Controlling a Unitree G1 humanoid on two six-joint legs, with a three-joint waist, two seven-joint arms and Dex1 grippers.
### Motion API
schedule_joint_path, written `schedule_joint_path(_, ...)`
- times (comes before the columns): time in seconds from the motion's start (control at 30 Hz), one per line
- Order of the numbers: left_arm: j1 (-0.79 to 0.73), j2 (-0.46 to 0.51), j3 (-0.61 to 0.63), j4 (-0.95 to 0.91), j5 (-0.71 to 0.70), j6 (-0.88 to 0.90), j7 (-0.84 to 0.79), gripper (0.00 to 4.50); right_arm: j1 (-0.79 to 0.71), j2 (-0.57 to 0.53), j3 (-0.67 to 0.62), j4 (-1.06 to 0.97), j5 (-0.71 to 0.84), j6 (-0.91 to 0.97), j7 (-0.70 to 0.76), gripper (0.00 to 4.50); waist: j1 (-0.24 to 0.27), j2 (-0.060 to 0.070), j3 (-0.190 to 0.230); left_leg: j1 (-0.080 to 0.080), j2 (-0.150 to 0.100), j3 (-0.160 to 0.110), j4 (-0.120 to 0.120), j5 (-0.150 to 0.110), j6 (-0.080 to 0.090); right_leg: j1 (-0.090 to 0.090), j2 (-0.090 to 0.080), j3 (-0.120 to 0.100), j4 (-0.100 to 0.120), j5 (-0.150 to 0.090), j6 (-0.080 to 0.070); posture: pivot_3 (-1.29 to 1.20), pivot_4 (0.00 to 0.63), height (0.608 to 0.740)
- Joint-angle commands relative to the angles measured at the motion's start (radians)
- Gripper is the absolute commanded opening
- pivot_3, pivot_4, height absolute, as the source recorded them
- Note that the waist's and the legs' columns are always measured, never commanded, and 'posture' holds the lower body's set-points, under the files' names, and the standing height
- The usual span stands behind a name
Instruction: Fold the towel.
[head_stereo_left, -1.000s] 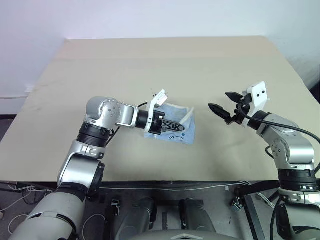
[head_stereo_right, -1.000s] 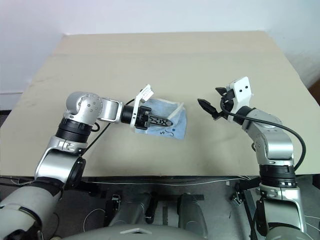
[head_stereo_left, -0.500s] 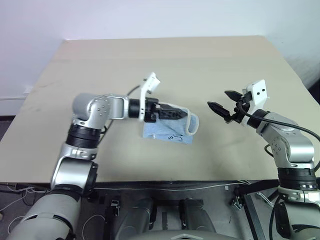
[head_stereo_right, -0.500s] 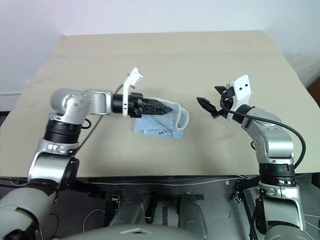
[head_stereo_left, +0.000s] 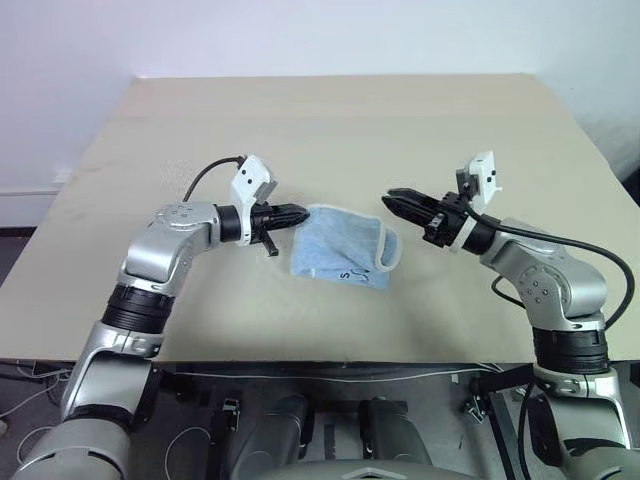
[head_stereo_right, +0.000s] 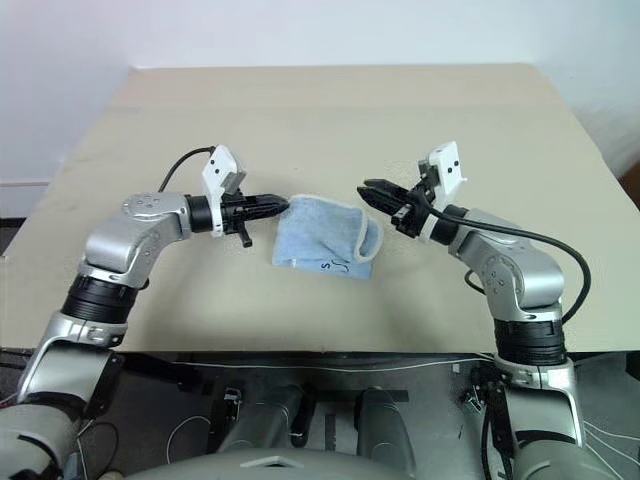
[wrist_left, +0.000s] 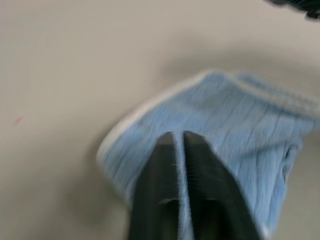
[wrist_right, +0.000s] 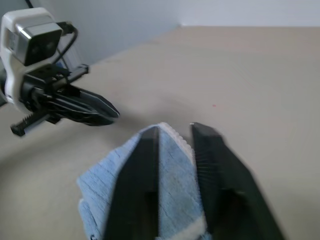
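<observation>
The towel lies bunched and partly doubled near the middle of the surface; your left gripper has its jaws nearly closed above the towel's left edge, holding nothing. Your right gripper, just beside the towel's right edge, has its jaws nearly together with no cloth between them. I judge you're mid-fold: next, carry one edge over and lay it flat.

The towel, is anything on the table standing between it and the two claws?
Nothing visible does. The left claw sits at one edge of the towel, the right claw just above the opposite edge, with bare table all around.
</observation>
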Motion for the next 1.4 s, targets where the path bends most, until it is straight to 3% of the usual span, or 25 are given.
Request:
schedule_joint_path(0.03,-0.020,-0.021,0.022,0.005,0.002,-0.038,-0.022,0.00,-0.033,0.016,0.008,-0.005,0.011,-0.010,0.010,0.04,-0.003,0.000,0.000,0.000,0.000,0.000,0.000,0.000,0.000,0.000,0.000,0.000,0.000,0.000,0.000,0.00,0.150,0.740)
schedule_joint_path(0.33,-0.032,-0.060,-0.003,0.087,0.043,-0.166,-0.130,0.00,-0.056,0.095,0.073,0.094,-0.055,-0.032,-0.034,0.04,-0.008,0.000,0.000,0.000,0.000,0.000,0.001,0.000,0.000,0.000,0.000,0.000,0.002,0.000,0.000,0.00,0.150,0.740)
schedule_joint_path(0.47,-0.018,-0.064,-0.045,0.217,0.147,-0.336,-0.153,0.00,-0.076,0.170,0.105,0.196,-0.130,-0.079,-0.103,0.04,-0.011,0.000,0.000,0.001,0.000,0.000,0.001,0.001,-0.001,0.000,0.000,0.000,0.003,0.000,0.000,0.00,0.150,0.740)
schedule_joint_path(0.63,0.028,-0.087,-0.115,0.317,0.226,-0.408,-0.197,0.00,-0.032,0.198,0.161,0.262,-0.199,-0.108,-0.100,0.04,-0.013,0.000,0.000,0.001,0.000,0.000,0.001,0.001,-0.002,-0.001,0.000,0.000,0.003,0.000,0.000,0.00,0.150,0.740)
schedule_joint_path(0.83,0.123,-0.038,-0.136,0.247,0.234,-0.389,-0.275,0.00,-0.011,0.184,0.204,0.319,-0.286,-0.089,-0.130,0.04,-0.027,0.002,-0.002,0.002,0.000,0.000,0.001,0.000,0.000,0.000,0.000,0.000,0.004,0.000,0.000,0.00,0.150,0.740)
schedule_joint_path(1.0,0.147,-0.014,-0.109,0.229,0.243,-0.385,-0.251,0.00,-0.035,0.187,0.191,0.377,-0.317,-0.121,-0.133,0.04,-0.026,0.002,-0.002,0.013,0.000,0.000,0.000,0.000,0.000,0.007,0.001,0.001,0.003,0.000,0.000,0.00,0.150,0.740)
schedule_joint_path(1.17,0.122,-0.023,-0.058,0.250,0.222,-0.378,-0.198,0.00,-0.087,0.210,0.118,0.354,-0.212,-0.089,-0.087,0.04,-0.026,0.002,-0.002,0.020,0.000,0.000,0.000,-0.002,-0.002,0.016,0.001,0.000,0.002,0.000,0.000,0.00,0.150,0.740)
schedule_joint_path(1.27,0.107,-0.014,-0.024,0.225,0.202,-0.344,-0.180,0.00,-0.103,0.195,0.069,0.276,-0.115,0.010,-0.045,0.64,-0.026,0.002,-0.002,0.019,0.000,-0.001,0.000,-0.002,-0.002,0.016,0.001,0.000,0.002,0.000,0.000,0.00,0.150,0.740)
schedule_joint_path(1.4,0.109,0.024,0.042,0.125,0.142,-0.278,-0.188,0.00,-0.133,0.146,0.009,0.207,-0.042,0.145,-0.060,2.00,-0.028,0.002,-0.002,0.016,0.000,-0.001,-0.001,-0.002,-0.001,0.014,0.001,0.000,0.002,0.000,0.000,0.00,0.150,0.740)
